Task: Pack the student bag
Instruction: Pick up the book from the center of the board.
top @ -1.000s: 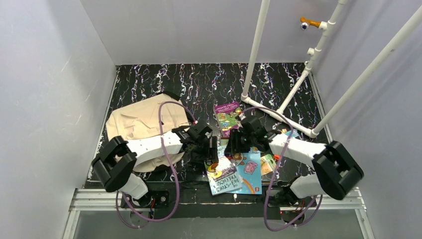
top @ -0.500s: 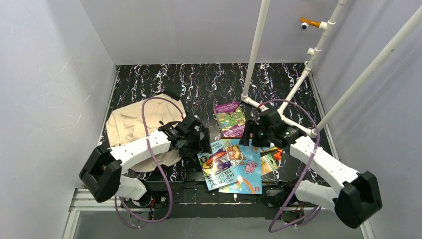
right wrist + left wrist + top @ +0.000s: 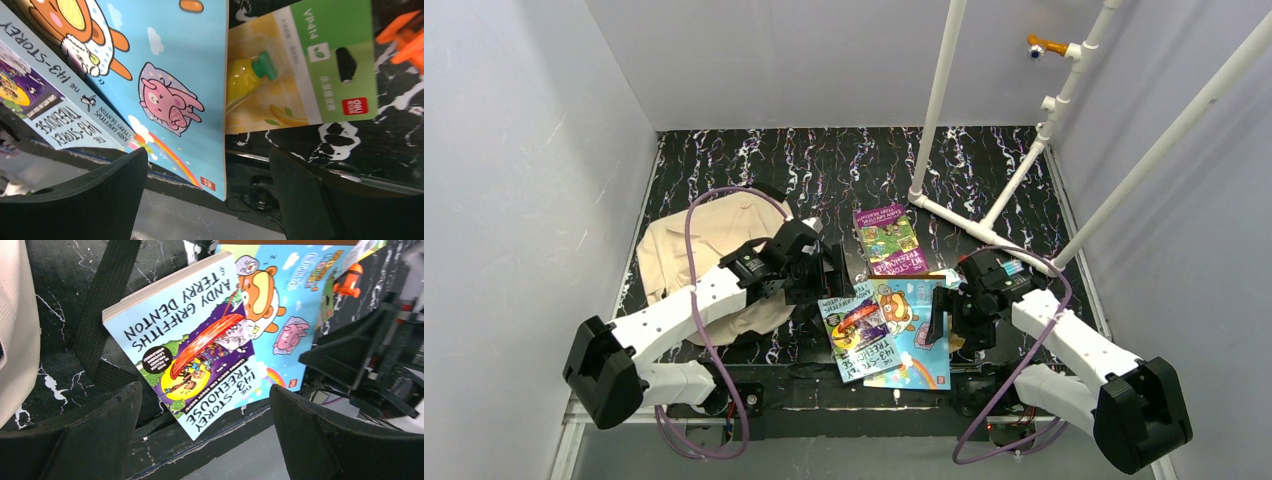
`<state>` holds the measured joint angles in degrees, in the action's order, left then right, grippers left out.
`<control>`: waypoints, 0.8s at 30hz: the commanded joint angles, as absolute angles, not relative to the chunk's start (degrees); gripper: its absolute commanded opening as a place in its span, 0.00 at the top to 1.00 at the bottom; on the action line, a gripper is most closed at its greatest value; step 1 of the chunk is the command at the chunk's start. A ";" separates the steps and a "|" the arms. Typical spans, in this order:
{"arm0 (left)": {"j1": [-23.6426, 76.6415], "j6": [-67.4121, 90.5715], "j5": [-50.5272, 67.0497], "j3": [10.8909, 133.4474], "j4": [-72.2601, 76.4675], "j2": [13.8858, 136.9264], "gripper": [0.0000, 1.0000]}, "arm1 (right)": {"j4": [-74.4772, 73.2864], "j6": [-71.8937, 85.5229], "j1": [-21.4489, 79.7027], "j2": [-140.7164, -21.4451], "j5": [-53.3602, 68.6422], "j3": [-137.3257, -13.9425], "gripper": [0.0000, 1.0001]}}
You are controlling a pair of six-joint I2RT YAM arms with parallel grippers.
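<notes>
Both arms just opened up & pulled back: L fingers [image 3: 832, 275] and R fingers [image 3: 942, 318] wide open, empty. Treehouse book [image 3: 859, 338] lies atop blue picture book [image 3: 924, 345], near edge of table [image 3: 824, 170]. Student bag [image 3: 689, 250] sits flat at left, prob. nothing packed yet.

**A:** What's legible on the blue-and-purple paperback book [image 3: 195, 350]?

**B:** In the left wrist view, printed upside down: "ANDY GRIFFITHS & TERRY DENTON" at centre frame, and "THE 143-STOREY TREEHOUSE" below it.

**A:** And the green-and-yellow card packet [image 3: 310, 65]?

**B:** Upper right of the right wrist view: "VP414" in white. Its other print is too small to read.

**A:** The purple softcover book [image 3: 886, 238], centre of the top view?

**B:** Possibly "STOREY" along its lower edge, but it's blurred.
</notes>
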<state>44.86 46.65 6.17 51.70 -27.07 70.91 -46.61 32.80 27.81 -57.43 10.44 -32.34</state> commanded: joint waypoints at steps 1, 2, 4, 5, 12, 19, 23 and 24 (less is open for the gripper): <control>45.09 46.07 6.53 54.03 -28.34 67.15 0.02 | -43.19 31.81 26.90 -58.03 18.08 -30.22 0.04; 45.09 46.06 6.31 54.05 -28.45 67.03 0.02 | -42.33 31.43 26.77 -58.09 19.46 -29.77 0.06; 45.06 46.69 6.01 53.44 -28.39 66.32 0.02 | -37.34 32.03 26.25 -56.72 24.74 -26.47 0.12; 45.08 46.93 6.00 53.36 -28.39 66.09 0.02 | -36.64 32.34 26.12 -56.36 25.43 -25.59 0.14; 45.08 47.29 5.14 52.26 -28.75 63.42 0.02 | -33.31 32.35 25.61 -57.40 26.98 -23.05 0.39; 45.08 47.31 4.14 52.31 -28.96 62.00 0.02 | -40.59 31.05 25.58 -55.64 20.63 -29.36 0.89; 45.08 46.84 3.88 53.43 -29.17 62.17 0.02 | -43.47 31.19 25.58 -52.96 18.49 -35.72 0.99; 45.09 46.72 3.82 53.70 -29.37 62.13 0.02 | -43.25 31.20 25.58 -52.25 18.64 -36.77 0.99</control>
